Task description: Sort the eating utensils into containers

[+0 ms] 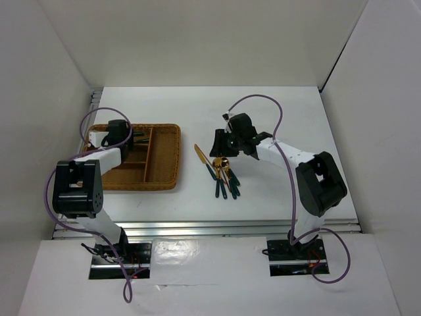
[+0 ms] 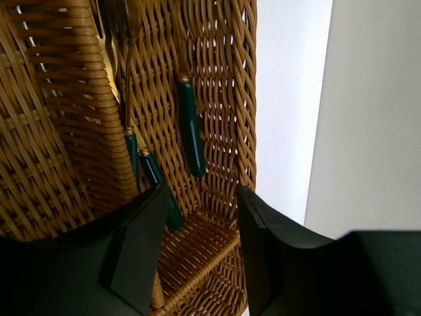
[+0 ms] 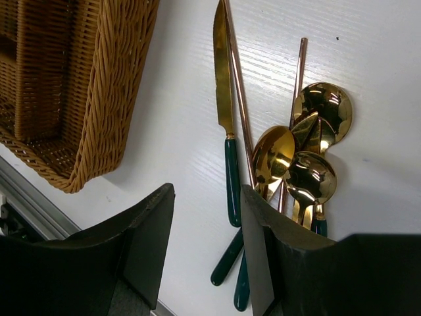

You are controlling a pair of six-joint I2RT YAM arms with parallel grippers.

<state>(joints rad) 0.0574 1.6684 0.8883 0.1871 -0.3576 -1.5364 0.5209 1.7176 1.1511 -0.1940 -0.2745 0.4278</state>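
Over the wicker tray (image 1: 172, 157), I see the left tool (image 2: 202, 197) with its jaws partly apart and nothing between them. 3 teal-handled utensils (image 2: 191, 128) lie in the tray just below it. Beside the tray, on the white surface (image 1: 283, 118), the right tool (image 3: 207, 197) hangs over the knife (image 3: 222, 79), spoons (image 3: 322, 112) and chopsticks (image 3: 300, 66), jaws parted, gripping nothing.

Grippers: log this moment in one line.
left gripper: open, over tray | right gripper: open, over knife, spoons | sorting unfinished
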